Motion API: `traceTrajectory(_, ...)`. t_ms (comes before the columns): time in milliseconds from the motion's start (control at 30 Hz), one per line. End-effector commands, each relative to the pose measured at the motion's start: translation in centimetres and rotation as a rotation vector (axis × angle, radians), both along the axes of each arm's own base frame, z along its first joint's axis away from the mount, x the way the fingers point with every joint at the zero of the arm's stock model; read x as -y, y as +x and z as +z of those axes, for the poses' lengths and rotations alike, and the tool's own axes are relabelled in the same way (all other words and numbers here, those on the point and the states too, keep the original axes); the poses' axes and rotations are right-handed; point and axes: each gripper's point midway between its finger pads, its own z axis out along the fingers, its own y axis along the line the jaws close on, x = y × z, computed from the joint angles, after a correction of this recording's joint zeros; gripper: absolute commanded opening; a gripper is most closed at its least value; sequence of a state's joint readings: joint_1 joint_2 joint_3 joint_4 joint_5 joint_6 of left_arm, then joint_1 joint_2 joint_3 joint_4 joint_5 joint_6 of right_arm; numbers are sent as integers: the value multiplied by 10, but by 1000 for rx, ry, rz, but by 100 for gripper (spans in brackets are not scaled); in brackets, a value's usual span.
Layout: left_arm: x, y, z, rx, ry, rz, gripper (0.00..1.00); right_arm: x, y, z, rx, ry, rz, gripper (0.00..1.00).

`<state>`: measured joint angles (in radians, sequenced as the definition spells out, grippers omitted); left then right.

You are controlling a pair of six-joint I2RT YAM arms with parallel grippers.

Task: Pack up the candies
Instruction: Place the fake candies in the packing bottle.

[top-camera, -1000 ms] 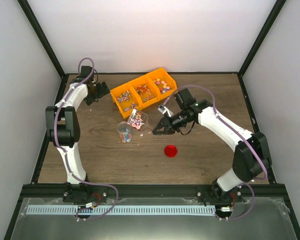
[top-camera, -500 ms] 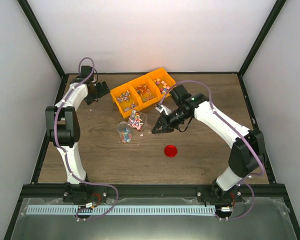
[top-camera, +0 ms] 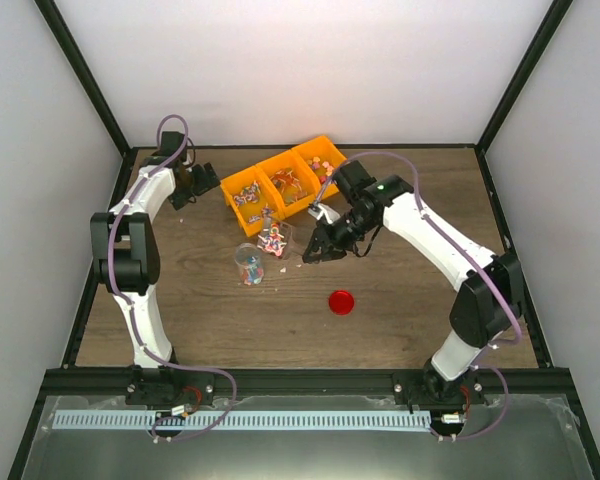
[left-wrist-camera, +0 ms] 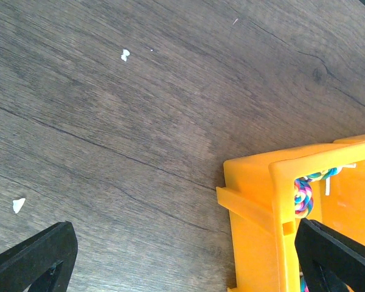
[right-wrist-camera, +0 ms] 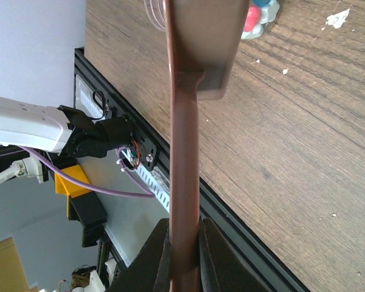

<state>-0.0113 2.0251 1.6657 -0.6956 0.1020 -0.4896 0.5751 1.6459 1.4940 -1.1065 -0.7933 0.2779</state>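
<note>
Candies fill the three orange bins at the back; more lie in a clear jar and a scoop's head beside it. My right gripper is shut on the handle of the brown scoop, just right of the jar. The scoop's head reaches toward a jar rim and a few candies. My left gripper stands open over bare table beside the leftmost bin's corner, where twisted candies show.
A round red lid lies on the table in front of the right gripper. Small white crumbs dot the wood near the left gripper. Black frame posts and white walls enclose the table.
The right arm has swung left and toward the back, keeping the scoop about where it was. The left arm has stayed put.
</note>
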Motion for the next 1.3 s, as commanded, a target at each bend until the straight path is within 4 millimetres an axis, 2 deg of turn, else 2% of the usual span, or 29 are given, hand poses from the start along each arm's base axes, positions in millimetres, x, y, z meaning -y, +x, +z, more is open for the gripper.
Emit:
traceTrajectory(0, -2, 5, 4, 19, -8, -12, 100, -4, 0, 16, 29, -7, 12, 1)
traceTrajectory(633, -4, 2, -3, 7, -19, -14, 100, -19, -11, 27, 44, -46, 54, 1)
traceTrajectory(1267, -9, 0, -5, 5, -13, -5, 100, -19, -10, 23, 72, -143, 56, 1)
